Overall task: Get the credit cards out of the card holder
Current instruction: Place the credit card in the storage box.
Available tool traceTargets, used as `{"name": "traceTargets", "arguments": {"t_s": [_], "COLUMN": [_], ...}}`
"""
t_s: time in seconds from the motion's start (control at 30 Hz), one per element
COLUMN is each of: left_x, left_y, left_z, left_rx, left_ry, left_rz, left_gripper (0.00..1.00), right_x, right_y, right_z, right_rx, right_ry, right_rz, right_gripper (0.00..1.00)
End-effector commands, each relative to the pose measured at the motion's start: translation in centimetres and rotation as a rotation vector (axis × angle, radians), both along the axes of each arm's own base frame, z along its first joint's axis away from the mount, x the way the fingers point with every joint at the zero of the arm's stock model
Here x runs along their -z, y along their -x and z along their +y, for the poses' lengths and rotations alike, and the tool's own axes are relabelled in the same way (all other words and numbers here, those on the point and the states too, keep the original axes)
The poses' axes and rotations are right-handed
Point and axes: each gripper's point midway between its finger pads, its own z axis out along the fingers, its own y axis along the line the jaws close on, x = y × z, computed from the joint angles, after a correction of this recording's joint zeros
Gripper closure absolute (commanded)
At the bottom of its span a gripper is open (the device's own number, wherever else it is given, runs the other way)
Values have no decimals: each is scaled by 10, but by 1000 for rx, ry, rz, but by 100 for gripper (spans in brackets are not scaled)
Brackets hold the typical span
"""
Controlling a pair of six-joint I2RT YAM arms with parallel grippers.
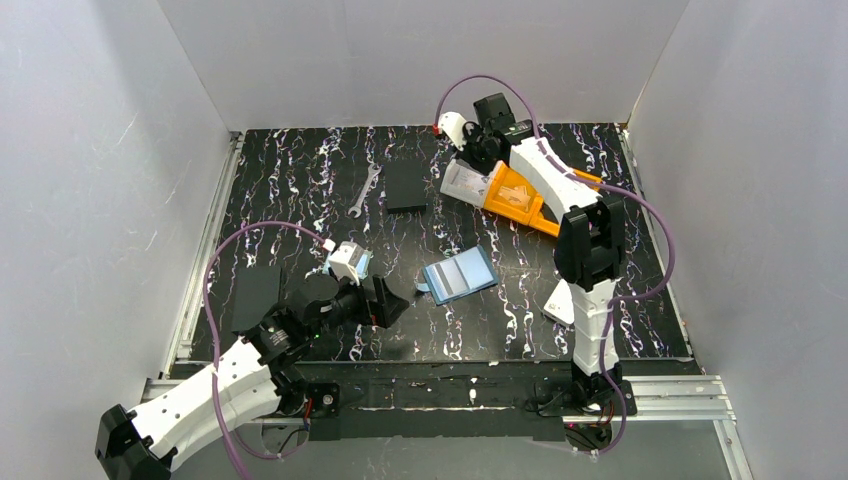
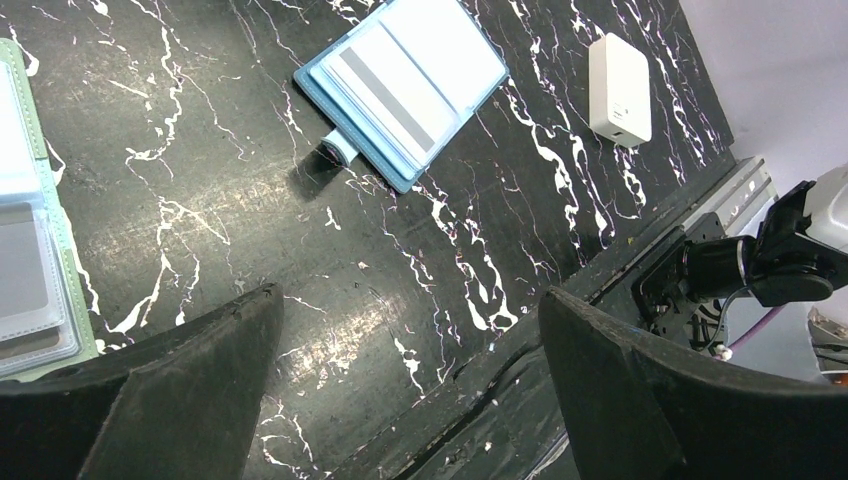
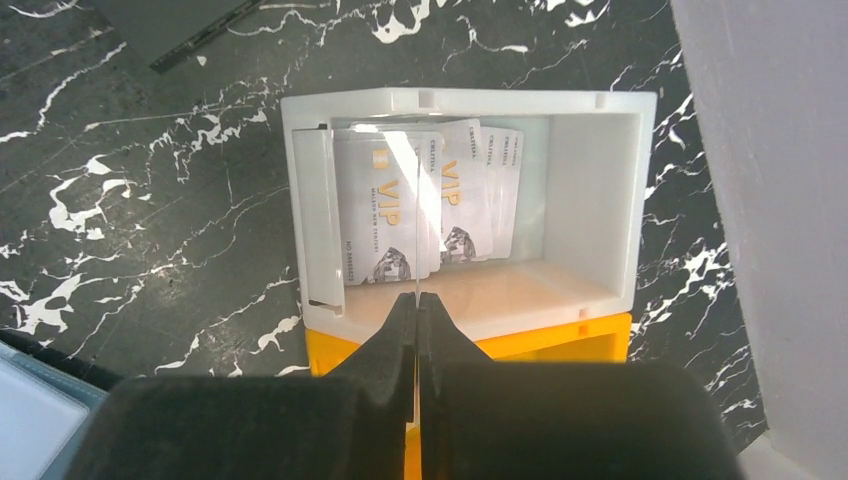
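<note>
The blue card holder (image 1: 459,275) (image 2: 400,85) lies open on the table's middle, a pale card with a grey stripe (image 2: 385,85) in its clear pocket. My left gripper (image 1: 388,302) (image 2: 410,300) hovers open to its left, nothing between the fingers. At the back, my right gripper (image 1: 468,160) (image 3: 416,297) is shut on a thin credit card (image 3: 416,220), seen edge-on, over a white bin (image 3: 600,200). Several credit cards (image 3: 385,215) with gold VIP lettering lie in that bin.
An orange bin (image 1: 520,200) (image 3: 540,340) adjoins the white one. A wrench (image 1: 365,192) and a flat black rectangle (image 1: 405,185) lie at the back, another black rectangle (image 1: 255,297) at the left. A white rounded box (image 1: 558,305) (image 2: 620,90) sits right of the holder. A green folder (image 2: 40,240) lies under my left wrist.
</note>
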Motion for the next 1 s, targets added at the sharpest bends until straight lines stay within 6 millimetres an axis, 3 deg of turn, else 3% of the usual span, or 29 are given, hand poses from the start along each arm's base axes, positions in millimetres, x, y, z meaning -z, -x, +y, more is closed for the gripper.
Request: {"name": "traceTargets", "arguments": {"t_s": [0.0,0.9,0.97], "left_x": [3,5,5], "left_y": [-5,-4,-4], "left_z": [5,3,3], "left_rx": [-26,-20,-21], "left_ry": [-21,-25,-21], "left_rz": [-15,2,3], "left_gripper": [2,2,2], "right_x": [-8,56,56], "right_y": [-12,-16,-23], "right_z": [-4,9,6], "right_rx": [18,-10,12], "right_ry": [-2,-48,-49], "right_rz": [-31,129,114], "right_gripper": [99,99,94]}}
